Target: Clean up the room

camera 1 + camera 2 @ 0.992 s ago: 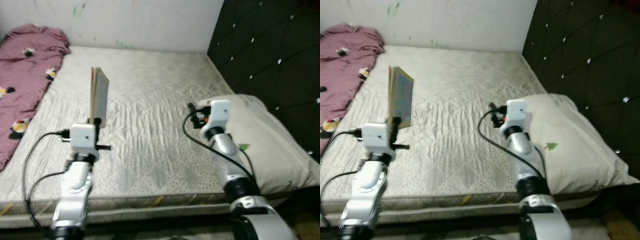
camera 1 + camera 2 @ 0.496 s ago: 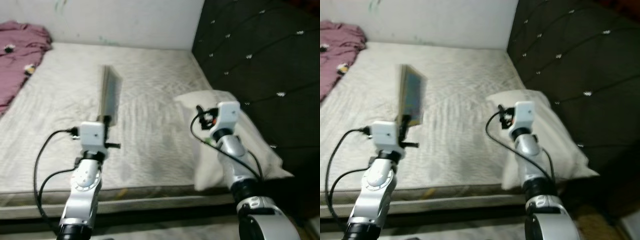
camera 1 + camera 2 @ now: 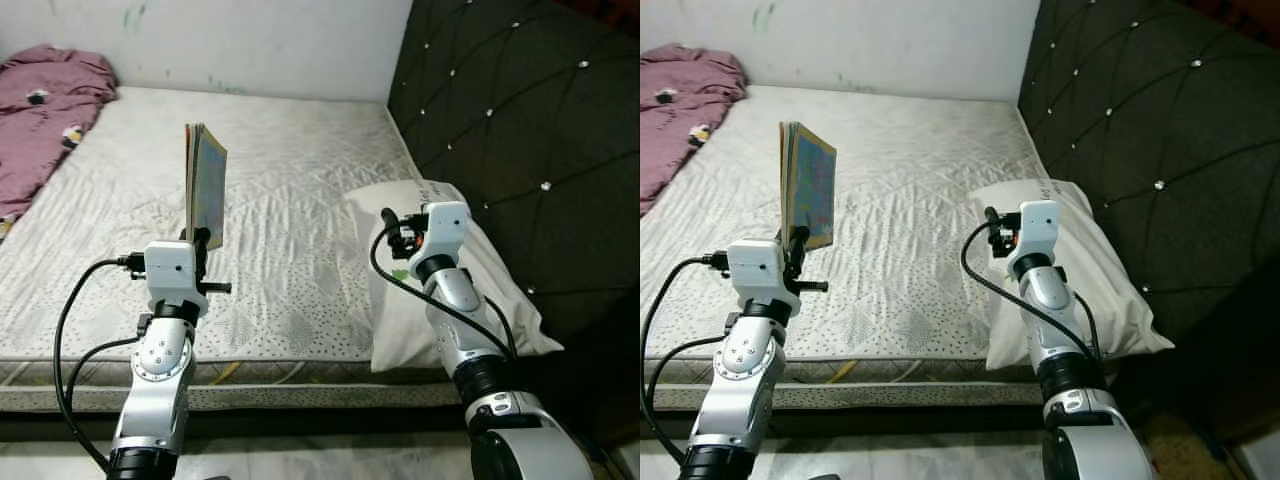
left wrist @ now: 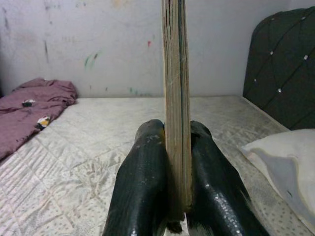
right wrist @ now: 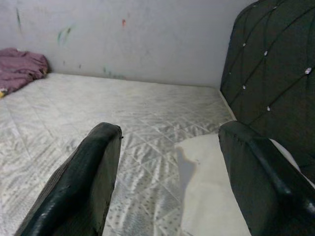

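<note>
Currently the left end effector pinches a thin book by its lower edge, upright over the bed's near left. Right end effector gapes empty beside the pillow. Keep the grip firm; the tall book could tip while carried off.

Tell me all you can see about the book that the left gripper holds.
The book is thin, with a colourful blue and yellow cover and tan page edges, as the right eye view shows. It stands upright, held at its lower edge, clamped between the two black fingers of the left gripper. It is raised above the mattress, touching nothing else.
</note>
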Motion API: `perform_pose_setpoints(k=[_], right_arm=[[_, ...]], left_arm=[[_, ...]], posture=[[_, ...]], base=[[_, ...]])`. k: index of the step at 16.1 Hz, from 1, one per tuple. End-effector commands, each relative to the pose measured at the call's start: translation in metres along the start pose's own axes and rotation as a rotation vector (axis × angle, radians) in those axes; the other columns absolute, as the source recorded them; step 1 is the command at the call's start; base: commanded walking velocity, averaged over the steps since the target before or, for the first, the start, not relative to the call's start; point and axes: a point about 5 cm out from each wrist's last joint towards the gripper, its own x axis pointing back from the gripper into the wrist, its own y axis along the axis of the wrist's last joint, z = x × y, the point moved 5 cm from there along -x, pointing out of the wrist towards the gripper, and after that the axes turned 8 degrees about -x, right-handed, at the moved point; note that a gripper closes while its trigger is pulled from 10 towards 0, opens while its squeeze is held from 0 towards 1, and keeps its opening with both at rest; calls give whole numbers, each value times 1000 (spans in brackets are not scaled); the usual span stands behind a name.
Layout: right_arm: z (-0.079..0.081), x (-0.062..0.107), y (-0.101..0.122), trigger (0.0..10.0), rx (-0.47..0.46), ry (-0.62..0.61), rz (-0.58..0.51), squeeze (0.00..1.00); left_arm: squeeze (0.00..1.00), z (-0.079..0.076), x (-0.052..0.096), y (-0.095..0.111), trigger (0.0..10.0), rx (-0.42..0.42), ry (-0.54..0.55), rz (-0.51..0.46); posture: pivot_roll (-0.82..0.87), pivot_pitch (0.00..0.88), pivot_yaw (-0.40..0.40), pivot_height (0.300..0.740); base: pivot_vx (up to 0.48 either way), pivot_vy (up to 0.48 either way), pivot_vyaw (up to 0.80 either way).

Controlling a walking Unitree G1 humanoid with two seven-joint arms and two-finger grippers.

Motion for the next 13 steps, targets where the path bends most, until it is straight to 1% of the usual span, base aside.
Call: perform_pose_setpoints(k=[1, 6, 13], right_arm=[[-1, -2, 7, 10000, 4, 1, -16, 0], [-1, -2, 6, 10000, -3, 0, -14, 0], [-1, -2, 7, 10000, 3, 0, -14, 0]], left_arm=[[0, 1, -5, 17, 10000, 11, 8, -61], [0, 3, -4, 17, 10000, 22, 13, -56], [0, 6, -4, 17, 10000, 28, 31, -51]], posture=[[-6, 0, -82, 740], [-3, 0, -83, 740], [-2, 0, -82, 740]], base=[[0, 0, -800], [0, 0, -800], [0, 0, 0]])
